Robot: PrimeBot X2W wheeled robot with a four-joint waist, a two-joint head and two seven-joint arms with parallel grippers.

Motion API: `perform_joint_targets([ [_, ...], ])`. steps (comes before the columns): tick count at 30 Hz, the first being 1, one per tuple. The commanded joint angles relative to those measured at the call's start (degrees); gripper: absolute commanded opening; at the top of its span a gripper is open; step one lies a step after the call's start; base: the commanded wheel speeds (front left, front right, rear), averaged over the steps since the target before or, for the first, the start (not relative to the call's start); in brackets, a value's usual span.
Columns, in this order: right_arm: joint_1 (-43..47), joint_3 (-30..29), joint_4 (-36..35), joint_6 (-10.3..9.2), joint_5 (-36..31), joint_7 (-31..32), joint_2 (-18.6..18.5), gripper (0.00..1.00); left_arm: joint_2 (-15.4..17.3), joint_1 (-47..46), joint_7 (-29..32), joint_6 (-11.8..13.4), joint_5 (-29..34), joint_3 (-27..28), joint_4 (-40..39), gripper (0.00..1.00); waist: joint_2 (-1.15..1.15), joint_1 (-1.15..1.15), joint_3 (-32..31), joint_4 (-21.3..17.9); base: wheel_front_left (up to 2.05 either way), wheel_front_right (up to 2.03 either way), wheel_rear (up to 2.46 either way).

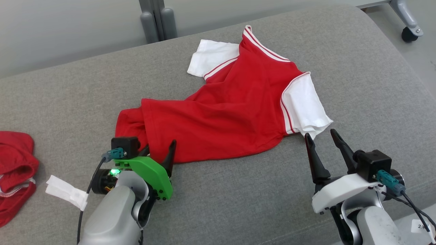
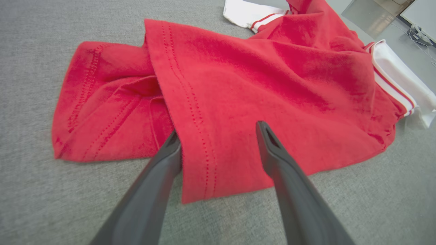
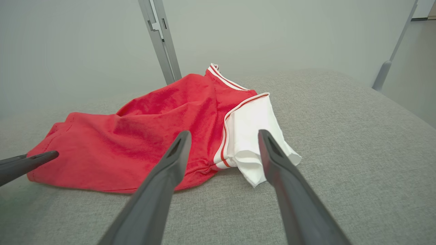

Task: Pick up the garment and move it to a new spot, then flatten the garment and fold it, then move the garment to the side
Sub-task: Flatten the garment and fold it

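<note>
The garment is a red T-shirt with white sleeves and striped trim, lying rumpled across the grey padded surface. My left gripper is open at the shirt's near-left hem. In the left wrist view the left gripper has a corner of the red garment between its two spread fingers, with no grip on it. My right gripper is open just short of the near white sleeve. In the right wrist view the right gripper points at that sleeve.
Another red cloth lies at the left edge, with a white folded scrap beside it. A grey post stands behind the surface. A caster wheel sits on the floor at the far right. The surface drops away at the lower right.
</note>
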Motion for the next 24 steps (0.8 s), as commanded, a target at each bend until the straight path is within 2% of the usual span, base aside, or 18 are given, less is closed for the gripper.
perform_joint_targets([
  [1,-0.28,0.12,-0.17,-0.08,-0.09,0.02,-0.04,1.0,0.55,-1.05,-0.67,-0.08,-0.47,-0.3,0.02,0.84,0.0,0.0,-0.02,0.02,0.0,0.0,0.0],
  [2,-0.18,0.06,-0.23,-0.08,-0.06,0.07,-0.04,1.0,0.6,-1.15,-0.96,-0.08,-0.9,-0.76,0.03,0.7,0.0,0.0,-0.02,0.08,0.0,0.0,0.0],
  [3,-0.1,0.0,-0.27,-0.08,-0.03,0.14,-0.04,1.0,0.7,-1.26,-1.21,-0.08,-1.03,-1.32,-0.09,0.5,0.0,0.0,0.01,0.15,0.0,0.0,0.0],
  [4,-0.05,-0.1,-0.27,-0.08,0.01,0.16,-0.03,1.0,0.86,-1.43,-1.51,-0.08,-1.46,-1.81,-0.16,0.43,0.0,0.0,0.04,0.26,0.0,0.0,0.0],
  [5,-0.05,-0.16,-0.23,-0.08,0.04,0.15,-0.03,1.0,0.97,-1.65,-2.13,-0.08,-1.7,-2.49,-0.58,0.05,0.0,0.0,0.07,0.4,0.0,0.0,0.0],
  [6,-0.1,-0.13,-0.23,-0.07,0.06,0.16,-0.03,1.0,0.98,-1.74,-2.19,-0.08,-2.11,-3.09,-0.77,0.0,0.0,0.0,0.07,0.51,0.0,0.0,0.0],
  [13,0.41,-1.07,-0.55,-0.08,0.08,0.25,-0.04,1.0,2.29,-1.24,-4.2,-0.09,-6.17,-5.94,-3.65,0.0,0.0,0.0,-0.08,3.43,0.0,0.0,0.0],
  [21,1.25,-2.8,-1.21,-0.07,-0.52,0.65,-0.04,1.0,5.07,4.11,-4.34,0.0,-9.91,-5.67,-11.06,0.0,0.0,0.0,-1.14,10.36,0.0,0.0,0.0],
  [24,1.45,-2.97,-1.34,-0.08,-0.59,0.84,-0.05,1.0,6.43,7.21,-2.99,0.97,-11.21,-5.11,-15.03,0.0,0.0,0.0,-1.75,12.32,0.0,0.0,0.0],
])
